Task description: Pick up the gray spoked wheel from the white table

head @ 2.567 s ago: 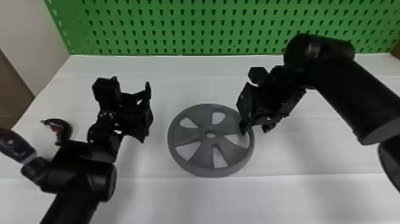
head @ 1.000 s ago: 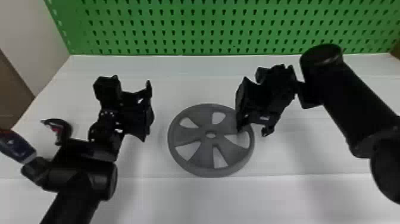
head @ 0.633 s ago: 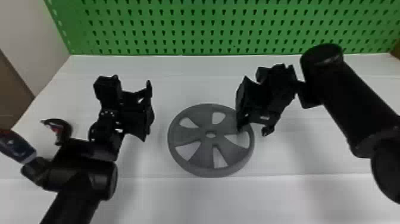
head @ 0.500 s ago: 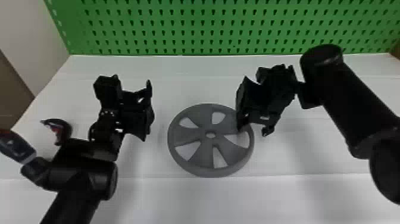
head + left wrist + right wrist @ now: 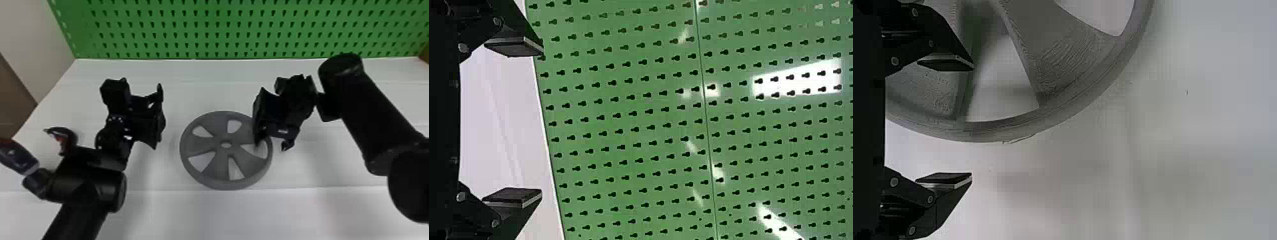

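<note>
Jaws, right gripper (image 5: 972,122): apart, one finger above the gray spoked wheel (image 5: 205,142), one beyond its rim. Jaws, left gripper (image 5: 542,121): apart, empty. Wheel: flat on the white table (image 5: 217,213), well in from the far edge. Step: grasp alignment; next, close on the rim (lower first, perhaps). Obscured: rim beneath the right gripper; finger height, unclear.
</note>
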Robot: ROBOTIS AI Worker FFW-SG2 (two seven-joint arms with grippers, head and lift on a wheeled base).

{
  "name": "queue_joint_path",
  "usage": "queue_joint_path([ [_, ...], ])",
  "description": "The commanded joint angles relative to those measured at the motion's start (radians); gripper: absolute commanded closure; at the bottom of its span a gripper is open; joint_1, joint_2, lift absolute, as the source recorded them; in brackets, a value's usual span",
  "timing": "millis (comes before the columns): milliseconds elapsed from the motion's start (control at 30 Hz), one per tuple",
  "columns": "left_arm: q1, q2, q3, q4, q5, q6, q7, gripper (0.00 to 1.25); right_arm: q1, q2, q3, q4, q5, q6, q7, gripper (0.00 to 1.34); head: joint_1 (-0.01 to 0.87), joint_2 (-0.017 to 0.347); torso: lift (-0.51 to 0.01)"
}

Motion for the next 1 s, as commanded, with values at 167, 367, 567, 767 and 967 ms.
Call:
queue_joint_path([
  [167,0.002,0.000,0.003,-0.002,0.011,-0.008,0.000,0.26,0.028,0.005,-0.029,-0.011,0.001,-0.008,0.002,0.47,0.806,0.044,-0.098],
  [367,0.001,0.000,0.003,-0.003,0.013,-0.009,0.002,0.26,0.053,0.005,-0.039,-0.045,0.003,-0.010,0.002,0.47,0.806,0.044,-0.098],
  [567,0.001,0.000,0.007,-0.009,0.014,-0.009,0.003,0.26,0.060,0.009,-0.027,-0.055,0.004,-0.011,0.000,0.47,0.806,0.044,-0.098],
  [767,0.002,0.000,0.007,-0.011,0.014,-0.009,0.005,0.26,0.060,0.015,-0.007,-0.055,0.026,-0.011,0.002,0.47,0.806,0.044,-0.098],
  [967,0.002,0.000,0.005,-0.011,0.014,-0.009,0.005,0.26,0.059,0.016,-0.001,-0.054,0.037,-0.010,0.002,0.47,0.806,0.044,-0.098],
])
